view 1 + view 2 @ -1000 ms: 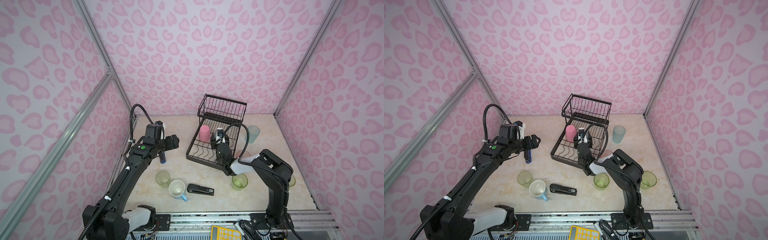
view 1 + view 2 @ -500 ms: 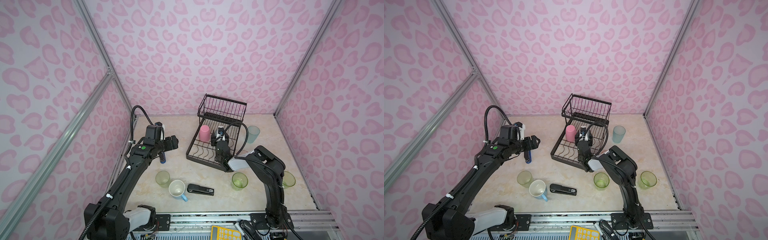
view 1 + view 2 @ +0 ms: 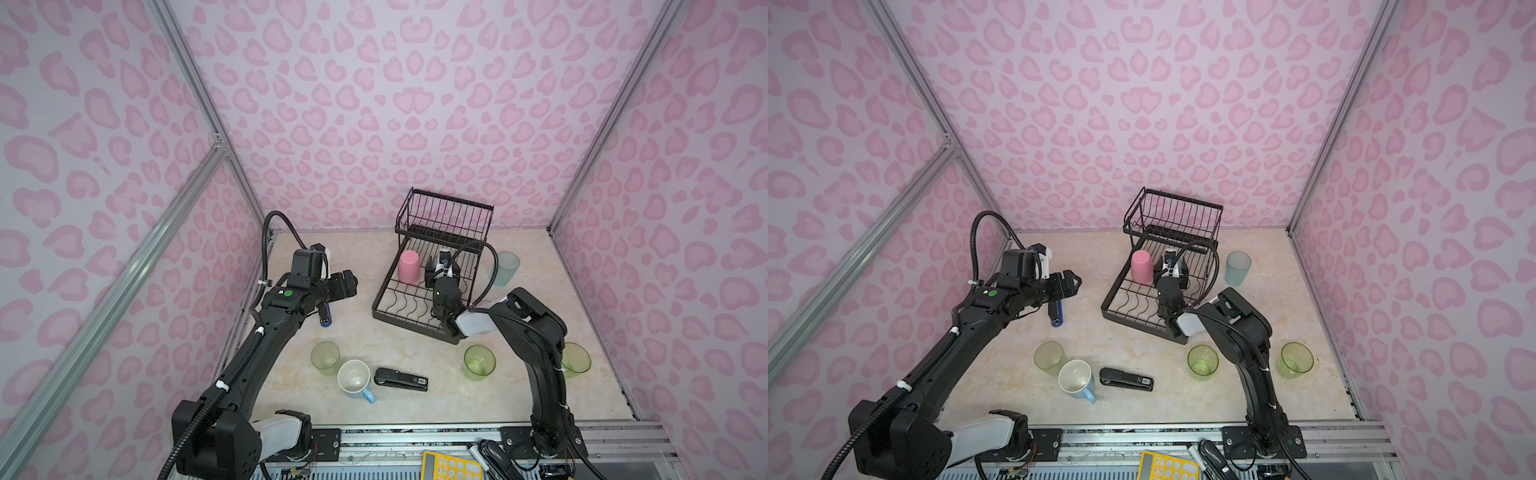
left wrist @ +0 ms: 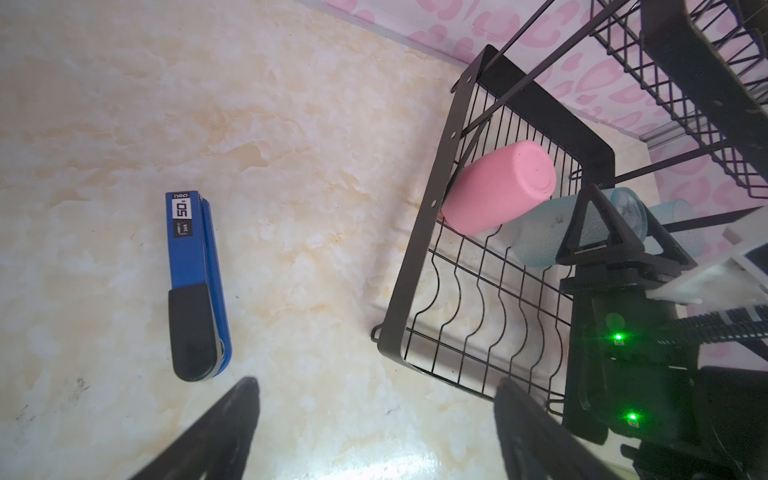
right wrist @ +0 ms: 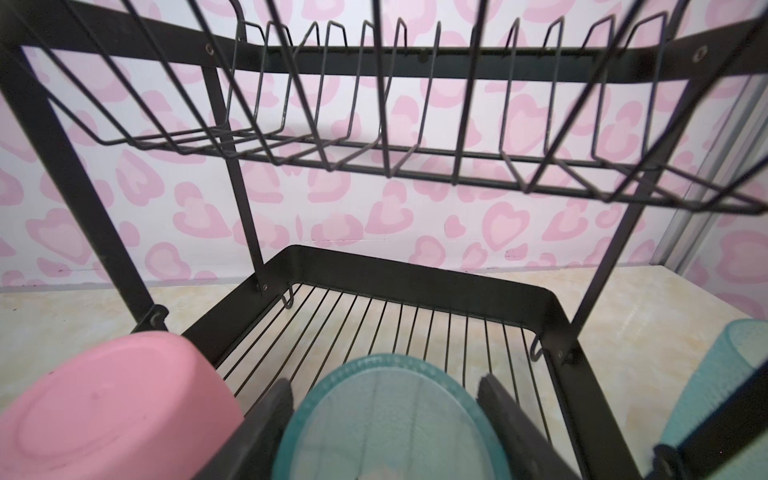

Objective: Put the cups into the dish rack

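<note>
The frosted blue-grey cup point(image 5: 390, 419) is clasped by the right gripper point(image 5: 384, 384) in the lower tray of the dish rack point(image 4: 419, 249), beside the pink cup point(image 4: 498, 187) at the tray's left side. The left gripper point(image 4: 376, 384) is held open above bare surface point(image 4: 311, 208), between the blue stapler point(image 4: 195, 282) and the rack's rim.

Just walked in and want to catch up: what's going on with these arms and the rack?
The right gripper holds a frosted blue cup upside down in the lower tray of the dish rack, beside the pink cup already there. The left gripper hangs open and empty over the table near the blue stapler. Other cups stand on the table.
</note>
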Available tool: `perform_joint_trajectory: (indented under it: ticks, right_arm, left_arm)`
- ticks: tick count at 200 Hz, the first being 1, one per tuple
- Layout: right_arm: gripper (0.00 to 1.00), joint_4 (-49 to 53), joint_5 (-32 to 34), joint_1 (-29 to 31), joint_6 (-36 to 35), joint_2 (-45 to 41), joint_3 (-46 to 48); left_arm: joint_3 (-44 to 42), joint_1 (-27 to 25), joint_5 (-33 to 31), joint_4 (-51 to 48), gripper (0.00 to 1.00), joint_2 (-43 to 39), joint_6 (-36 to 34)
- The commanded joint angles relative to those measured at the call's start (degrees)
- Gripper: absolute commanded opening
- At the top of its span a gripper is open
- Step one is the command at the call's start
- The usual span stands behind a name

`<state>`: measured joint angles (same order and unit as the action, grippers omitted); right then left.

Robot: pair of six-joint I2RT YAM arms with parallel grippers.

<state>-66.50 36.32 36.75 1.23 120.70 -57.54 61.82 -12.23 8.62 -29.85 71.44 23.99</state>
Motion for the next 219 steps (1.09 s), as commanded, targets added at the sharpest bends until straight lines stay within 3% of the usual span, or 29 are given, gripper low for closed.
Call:
perform_joint_trajectory:
  ticks: [1, 120, 219]
  right_arm:
    - [0.6, -1.93, -0.36, -0.19, 1.22, 0.59, -0.46]
    - [0.62, 0.4, -1.47, -0.21, 1.93, 2.08, -3.72]
    - [0.74, -0.56, 0.97, -0.23, 2.1, 2.78, -4.16]
  left_arm:
    - [-0.21, 0.12, 0.37, 1.71, 0.9, -0.05, 0.09]
    - [-0.8, 0.64, 0.43, 1.84, 0.91, -1.21, 0.09]
    - [-1.27, 0.85, -0.37, 1.77, 0.91, -2.27, 0.01]
